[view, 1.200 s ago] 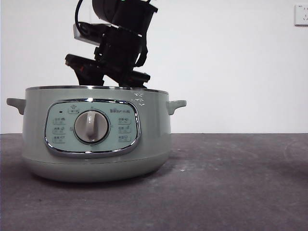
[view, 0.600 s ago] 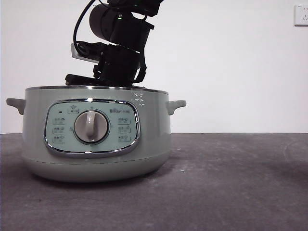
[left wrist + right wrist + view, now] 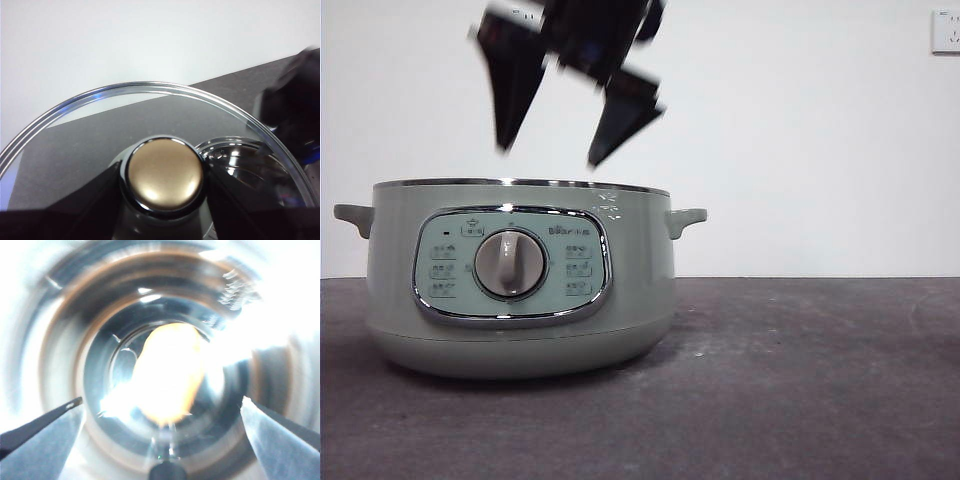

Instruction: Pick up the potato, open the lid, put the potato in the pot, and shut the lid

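The potato (image 3: 170,372) lies on the bottom of the pot, bright orange and blurred in the right wrist view. The pale green pot (image 3: 640,280) stands at the left of the front view without its lid. My right gripper (image 3: 548,155) hangs open and empty just above the pot's rim; its jaws spread wide in the right wrist view (image 3: 162,400). My left gripper (image 3: 162,172) is shut on the knob (image 3: 162,180) of the glass lid (image 3: 100,125) and holds it away from the pot. The lid and left gripper are out of the front view.
The dark table (image 3: 800,380) stretches to the right of the pot. A white wall stands behind, with a socket (image 3: 946,30) at the top right. In the left wrist view the other arm (image 3: 295,110) shows as a dark blur beyond the lid.
My right gripper has risen from inside the pot's rim to above it, with its jaws now spread and empty. The pot has not moved.
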Tool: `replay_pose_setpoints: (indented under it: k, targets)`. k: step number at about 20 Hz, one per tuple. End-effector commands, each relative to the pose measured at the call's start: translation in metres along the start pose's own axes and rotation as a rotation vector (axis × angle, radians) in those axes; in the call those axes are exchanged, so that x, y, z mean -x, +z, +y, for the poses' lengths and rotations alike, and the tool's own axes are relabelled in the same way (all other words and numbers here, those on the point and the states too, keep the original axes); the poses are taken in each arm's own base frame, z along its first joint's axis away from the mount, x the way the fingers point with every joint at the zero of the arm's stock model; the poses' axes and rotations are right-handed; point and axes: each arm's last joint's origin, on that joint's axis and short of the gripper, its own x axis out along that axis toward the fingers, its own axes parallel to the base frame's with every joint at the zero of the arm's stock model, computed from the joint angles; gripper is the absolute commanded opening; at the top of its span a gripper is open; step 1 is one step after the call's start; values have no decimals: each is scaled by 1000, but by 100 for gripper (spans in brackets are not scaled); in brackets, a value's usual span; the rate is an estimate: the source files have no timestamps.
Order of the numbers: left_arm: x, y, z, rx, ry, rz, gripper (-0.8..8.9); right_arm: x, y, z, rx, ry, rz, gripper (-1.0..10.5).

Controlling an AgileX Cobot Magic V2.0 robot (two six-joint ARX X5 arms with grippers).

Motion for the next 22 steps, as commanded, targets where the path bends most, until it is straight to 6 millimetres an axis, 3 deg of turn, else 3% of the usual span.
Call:
replay_pose_setpoints:
  k: [1, 2, 5, 6, 10, 12, 16, 19, 22]
  targets:
    - [-3, 11, 0, 8, 7, -68, -9, 44, -8, -3, -19, -12, -2, 557]
    - [-11, 13, -3, 5, -1, -56, -9, 70, -14, -3, -24, -17, -11, 551]
    - [-50, 18, -14, -18, -13, 21, -9, 152, -36, -1, -34, -42, -122, 371]
    - [-65, 18, -20, -28, -32, 56, -9, 175, -43, 1, -33, -51, -172, 373]
    - [-123, 16, -40, -47, -147, 152, -9, 237, -69, 10, -25, -73, -324, 373]
    - [-151, 13, -51, -46, -214, 187, -9, 259, -81, 13, -38, -78, -376, 373]
    - [-197, 3, -67, -6, -279, 256, -9, 284, -103, 18, -45, -86, -401, 372]
    - [-222, -9, -76, 19, -297, 313, -9, 292, -113, 18, -69, -162, -378, 373]
    - [-234, -21, -85, 36, -302, 326, -9, 292, -116, 17, -84, -201, -359, 373]
